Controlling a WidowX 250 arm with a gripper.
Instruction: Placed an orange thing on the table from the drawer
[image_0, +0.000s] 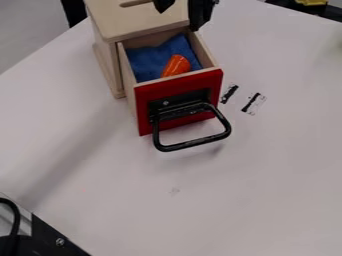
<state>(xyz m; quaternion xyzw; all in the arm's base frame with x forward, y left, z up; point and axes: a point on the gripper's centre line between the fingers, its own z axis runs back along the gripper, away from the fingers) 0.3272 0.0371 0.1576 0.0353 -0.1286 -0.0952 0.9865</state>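
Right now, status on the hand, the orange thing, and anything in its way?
Hand open, by the wooden box. Orange thing on blue cloth, inside the open drawer. Nothing seen on top of it.

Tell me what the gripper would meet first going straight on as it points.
Probably the blue cloth in the open drawer below the gripper, though depth is unclear and the top edge of the wooden box might come first.

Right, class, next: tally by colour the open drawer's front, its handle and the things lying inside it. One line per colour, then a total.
Red: 1, the drawer front
Black: 1, the handle
Blue: 1, the cloth
Orange: 1, the orange thing
Total: 4
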